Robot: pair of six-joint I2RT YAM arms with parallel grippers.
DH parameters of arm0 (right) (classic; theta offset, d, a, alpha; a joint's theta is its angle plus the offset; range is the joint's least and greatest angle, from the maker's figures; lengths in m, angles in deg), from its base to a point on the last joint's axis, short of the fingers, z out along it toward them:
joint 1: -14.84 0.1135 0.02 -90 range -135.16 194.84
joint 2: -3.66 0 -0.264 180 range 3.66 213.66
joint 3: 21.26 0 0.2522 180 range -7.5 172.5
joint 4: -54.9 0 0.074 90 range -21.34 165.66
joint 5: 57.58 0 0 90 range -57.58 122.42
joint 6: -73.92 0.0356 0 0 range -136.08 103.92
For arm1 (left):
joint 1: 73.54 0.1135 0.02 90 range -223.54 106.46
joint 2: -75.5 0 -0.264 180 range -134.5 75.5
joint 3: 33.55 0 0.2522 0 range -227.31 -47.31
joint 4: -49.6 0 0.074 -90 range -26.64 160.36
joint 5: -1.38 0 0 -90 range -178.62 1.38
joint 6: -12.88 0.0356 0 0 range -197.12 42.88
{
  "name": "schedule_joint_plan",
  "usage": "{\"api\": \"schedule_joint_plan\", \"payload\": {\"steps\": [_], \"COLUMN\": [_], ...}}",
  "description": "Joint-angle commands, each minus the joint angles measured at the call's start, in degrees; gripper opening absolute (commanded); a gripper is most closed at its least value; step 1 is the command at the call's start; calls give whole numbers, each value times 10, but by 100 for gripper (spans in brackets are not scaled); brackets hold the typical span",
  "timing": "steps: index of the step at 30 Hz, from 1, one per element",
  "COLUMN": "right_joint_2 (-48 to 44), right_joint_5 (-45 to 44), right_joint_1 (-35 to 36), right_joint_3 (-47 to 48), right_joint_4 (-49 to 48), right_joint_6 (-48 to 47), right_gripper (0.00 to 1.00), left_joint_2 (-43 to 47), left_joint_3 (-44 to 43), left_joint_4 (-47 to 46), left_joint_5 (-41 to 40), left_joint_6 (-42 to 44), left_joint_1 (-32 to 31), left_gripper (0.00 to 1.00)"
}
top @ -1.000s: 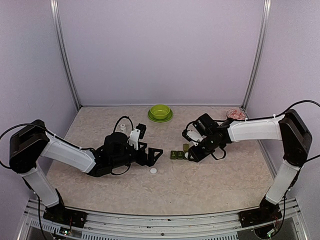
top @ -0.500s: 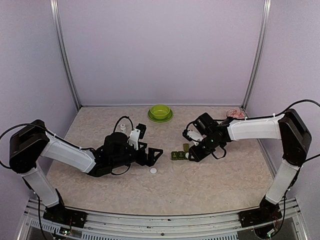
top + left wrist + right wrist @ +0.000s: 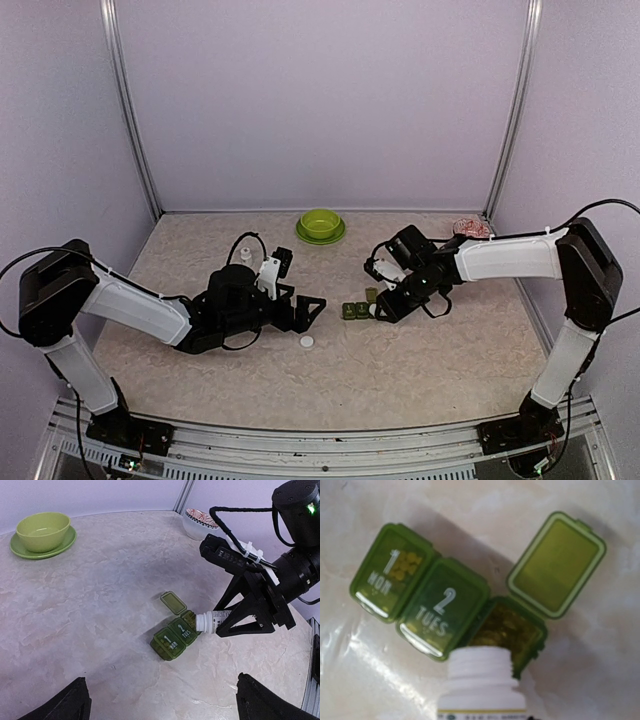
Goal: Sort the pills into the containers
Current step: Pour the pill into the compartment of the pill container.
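Note:
The containers are a dark green pill box (image 3: 356, 311) (image 3: 174, 640) (image 3: 427, 600) near mid-table. Its lids marked 1 and 2 are closed and its third lid (image 3: 556, 562) stands open. Yellowish pills (image 3: 506, 626) fill the open compartment, and more pills (image 3: 406, 565) show through lid 1. My right gripper (image 3: 385, 308) (image 3: 223, 622) is shut on a small white bottle (image 3: 212, 621) (image 3: 482, 682). The bottle lies tipped with its open mouth at the open compartment's rim. My left gripper (image 3: 312, 312) (image 3: 165, 702) hangs open to the left of the box, holding nothing.
A flat white cap (image 3: 307, 342) lies below my left gripper. A second small white bottle (image 3: 246, 254) stands behind the left arm. A lime bowl on a saucer (image 3: 320, 225) (image 3: 43, 530) sits at the back, and a patterned bowl (image 3: 472, 228) (image 3: 200, 522) at back right.
My right wrist has stayed still with the bottle over the box. The left arm has stayed still.

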Motion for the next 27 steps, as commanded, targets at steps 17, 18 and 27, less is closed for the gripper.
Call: {"api": "schedule_joint_plan", "payload": {"steps": [17, 18, 27], "right_joint_2": [-39, -39, -49], "right_joint_5": [-17, -17, -19], "right_joint_1": [-5, -5, -5], "right_joint_3": [-22, -21, -32], "right_joint_4": [-29, -29, -40], "right_joint_6": [-4, -5, -5], "right_gripper": [35, 35, 35], "left_joint_2": [1, 1, 1], "left_joint_3": [4, 4, 3], "left_joint_4": [-15, -15, -15], "left_joint_5": [7, 6, 6], "left_joint_6": [-2, -2, -2], "left_joint_1": [4, 4, 4], "left_gripper": [99, 99, 99]}}
